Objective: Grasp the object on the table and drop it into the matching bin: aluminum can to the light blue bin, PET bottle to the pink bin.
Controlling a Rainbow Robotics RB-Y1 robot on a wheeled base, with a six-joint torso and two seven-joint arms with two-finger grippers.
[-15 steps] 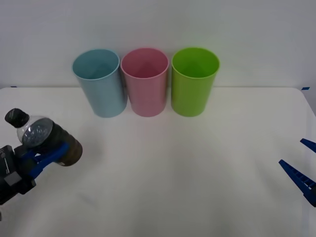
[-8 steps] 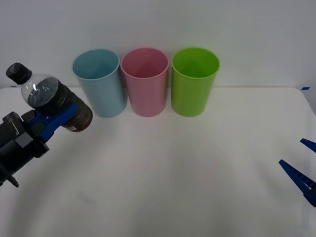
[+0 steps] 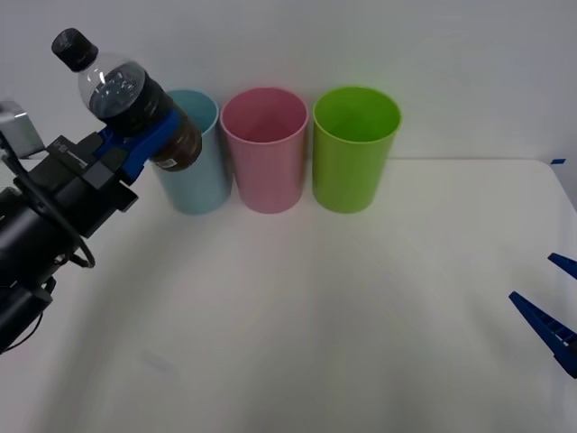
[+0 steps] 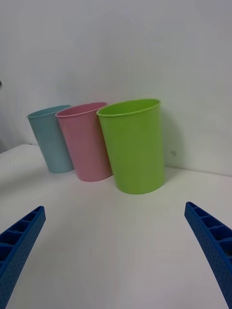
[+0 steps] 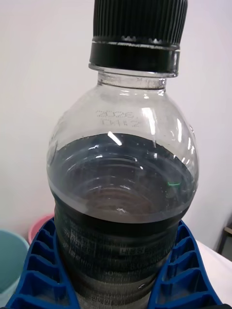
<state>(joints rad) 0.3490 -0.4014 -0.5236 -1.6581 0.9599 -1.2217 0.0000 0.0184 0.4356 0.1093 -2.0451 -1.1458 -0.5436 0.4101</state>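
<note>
The left gripper (image 3: 137,144) pinched the bottle (image 3: 135,104) around its dark label band, blue fingers (image 5: 42,270) pressed against both sides, and held it well above the table (image 3: 361,316). Against the pictures from a second and half a second earlier, the bottle had climbed steadily: from low near the table's left edge, well short of the bins, up to rim height of the light blue bin (image 3: 194,176). It now hung tilted, black cap (image 3: 72,47) leaning away from the bins, its base overlapping the light blue bin's near rim as seen from the front.

That meant the grasp and lift were done and the carry was under way. The pink bin (image 3: 266,153), just beside the light blue bin on the side away from the arm, was the matching one, so the bottle probably needed to travel past the light blue bin before release. Letting go here risked dropping it in the wrong bin or striking the rim.

The right gripper (image 3: 552,307) waited low at the table's far right edge, well apart from the light blue bin, its fingers spread wide.
</note>
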